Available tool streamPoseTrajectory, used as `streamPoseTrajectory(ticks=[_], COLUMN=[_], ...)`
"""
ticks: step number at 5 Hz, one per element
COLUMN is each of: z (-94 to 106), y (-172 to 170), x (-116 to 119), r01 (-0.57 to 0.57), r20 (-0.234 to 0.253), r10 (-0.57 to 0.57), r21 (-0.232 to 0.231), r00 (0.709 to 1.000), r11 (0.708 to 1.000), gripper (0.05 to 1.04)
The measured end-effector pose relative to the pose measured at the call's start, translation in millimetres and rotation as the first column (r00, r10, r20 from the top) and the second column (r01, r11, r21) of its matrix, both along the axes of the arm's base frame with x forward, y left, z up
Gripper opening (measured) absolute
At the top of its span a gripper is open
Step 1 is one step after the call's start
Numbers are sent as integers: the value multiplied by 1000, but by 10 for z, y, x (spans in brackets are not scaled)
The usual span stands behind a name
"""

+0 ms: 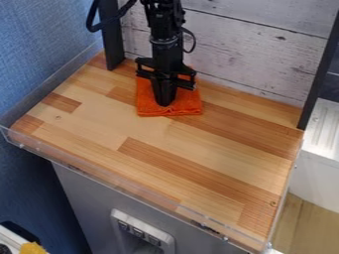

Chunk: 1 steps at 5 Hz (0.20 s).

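Camera view: one black two-finger gripper [165, 102], hanging from the top edge and pointing down at a square, folded orange cloth [189, 105]; it is clenched nearly shut. Cloth: flat on the tabletop near the back, left of centre, the gripper over its middle, orange showing on both sides. Room for moving: a broad stretch of boards between cloth and front edge, another toward the right; much less behind, where the whitewashed plank backboard [245, 57] stands. Edges: a transparent plastic rim [119, 184] along the front; an upright black post [111, 37] at the back left, near the cloth; a slanting black post [318, 74] at the back right, well apart from it. Surface: a butcher-block wooden tabletop [149, 134], light and reddish-brown strips, a small round mark near the front right corner. Room: blue textured wall [39, 54] at left; grey cabinet front [83, 198] below, bearing a pale panel [169, 242]; white ribbed surface [322, 121] at right, light wooden floor [306, 223] under it.
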State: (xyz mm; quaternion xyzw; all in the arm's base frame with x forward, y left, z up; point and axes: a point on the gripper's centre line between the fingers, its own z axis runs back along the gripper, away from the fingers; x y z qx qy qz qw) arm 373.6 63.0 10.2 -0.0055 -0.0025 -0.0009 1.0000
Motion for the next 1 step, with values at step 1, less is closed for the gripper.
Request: streamPoseTrajectory(ticks=[1], z=[-14], y=[11], x=[-23], r01=[15], r20=[0], r10=[-15], r21=[-5], r00=[1000], r11=[1000], gripper=[59])
